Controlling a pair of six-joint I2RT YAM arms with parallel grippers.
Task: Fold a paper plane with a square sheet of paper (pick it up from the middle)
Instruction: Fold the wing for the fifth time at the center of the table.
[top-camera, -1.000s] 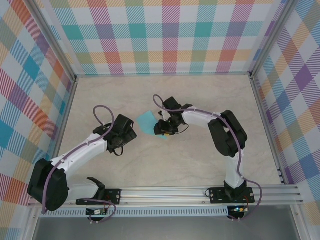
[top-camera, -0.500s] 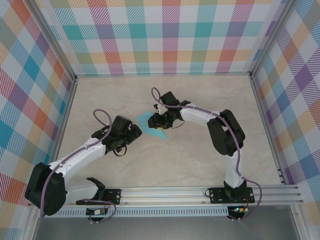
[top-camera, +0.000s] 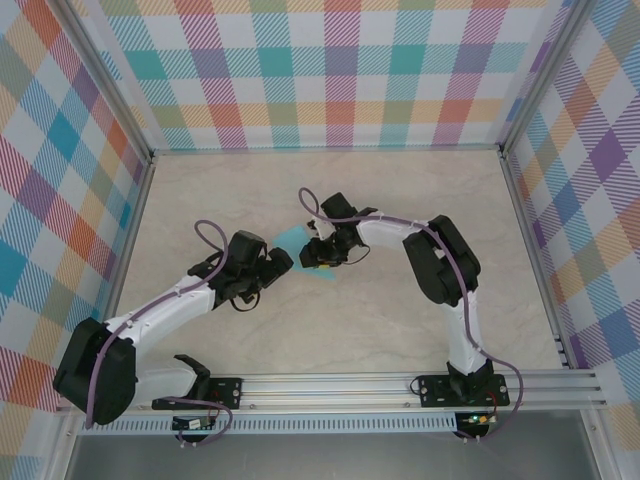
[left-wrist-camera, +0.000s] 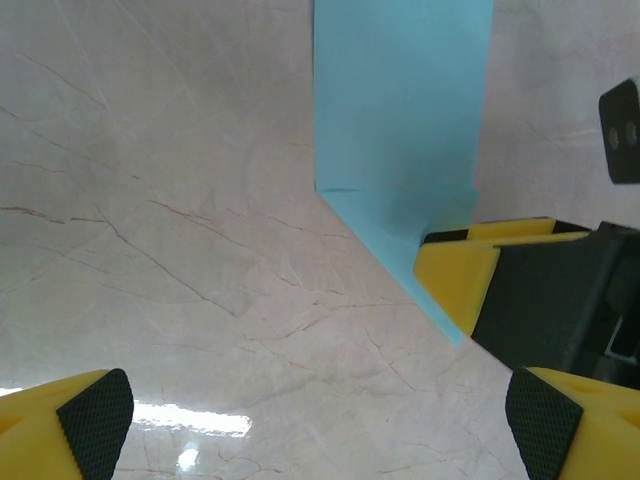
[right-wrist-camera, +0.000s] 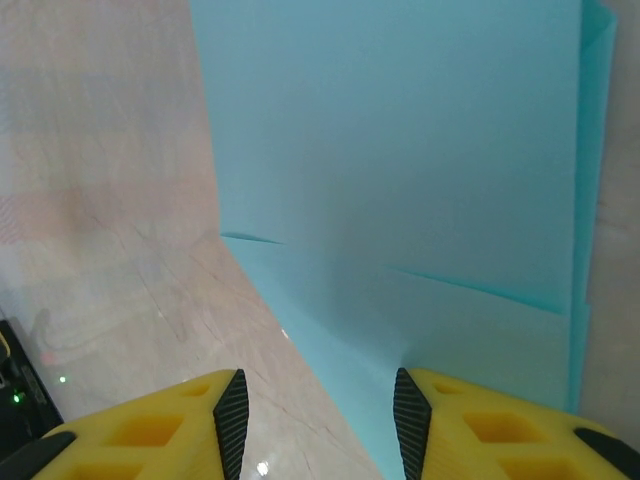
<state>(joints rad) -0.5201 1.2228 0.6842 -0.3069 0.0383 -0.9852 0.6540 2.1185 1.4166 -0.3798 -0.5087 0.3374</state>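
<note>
The square sheet of paper (top-camera: 291, 240) is turquoise and lies folded on the marble table (top-camera: 400, 300), near the middle. In the right wrist view the sheet (right-wrist-camera: 400, 150) shows creases and a doubled right edge. My right gripper (top-camera: 322, 256) hovers low over its near corner with jaws partly apart (right-wrist-camera: 315, 425). One fingertip is over the paper and the other over bare table, with nothing pinched. My left gripper (top-camera: 279, 263) stands wide open (left-wrist-camera: 320, 435) just left of the sheet (left-wrist-camera: 400, 130). The right gripper's yellow finger (left-wrist-camera: 460, 280) rests on the paper's corner.
Checked walls and aluminium posts (top-camera: 140, 180) close in the table on three sides. The arm bases sit on the rail (top-camera: 330, 385) at the near edge. Bare marble stretches to the far side and to the right.
My left gripper has moved right, closing in on the sheet's left edge. The right gripper has shifted a little to the left over the paper. Both openings look unchanged.
</note>
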